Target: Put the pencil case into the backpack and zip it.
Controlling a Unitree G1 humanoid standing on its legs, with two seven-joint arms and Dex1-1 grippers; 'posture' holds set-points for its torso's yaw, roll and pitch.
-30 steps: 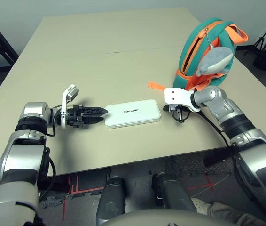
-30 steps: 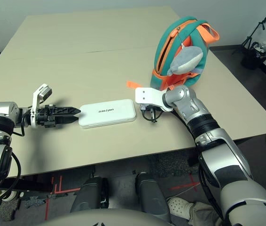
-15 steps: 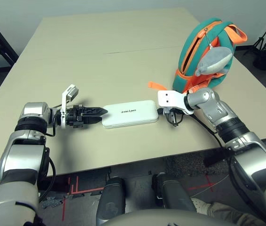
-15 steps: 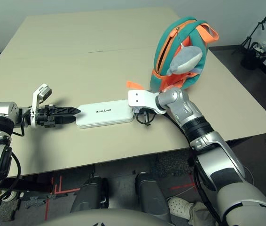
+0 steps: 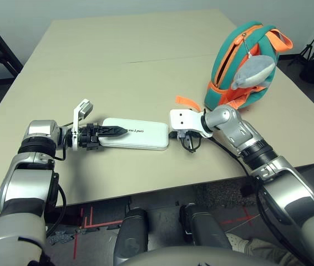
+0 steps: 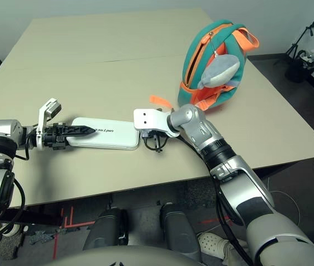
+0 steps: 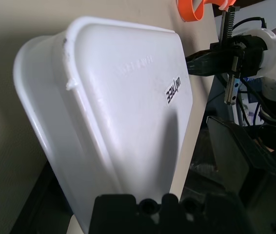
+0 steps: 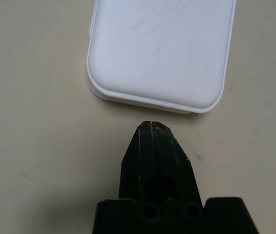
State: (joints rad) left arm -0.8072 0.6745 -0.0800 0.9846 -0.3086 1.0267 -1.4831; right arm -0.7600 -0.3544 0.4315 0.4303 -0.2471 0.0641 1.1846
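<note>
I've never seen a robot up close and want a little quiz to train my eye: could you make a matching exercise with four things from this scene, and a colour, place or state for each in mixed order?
Things
1. Pencil case
2. Backpack
3. Plush charm
4. Right end effector

Descriptions
A. Grey, hanging on the front of a bag
B. Fingers shut, tips together
C. White with dark lettering, lying flat on the table
D. Teal and orange, standing at the robot's right

Right pairs: 1-C, 2-D, 3-A, 4-B
</note>
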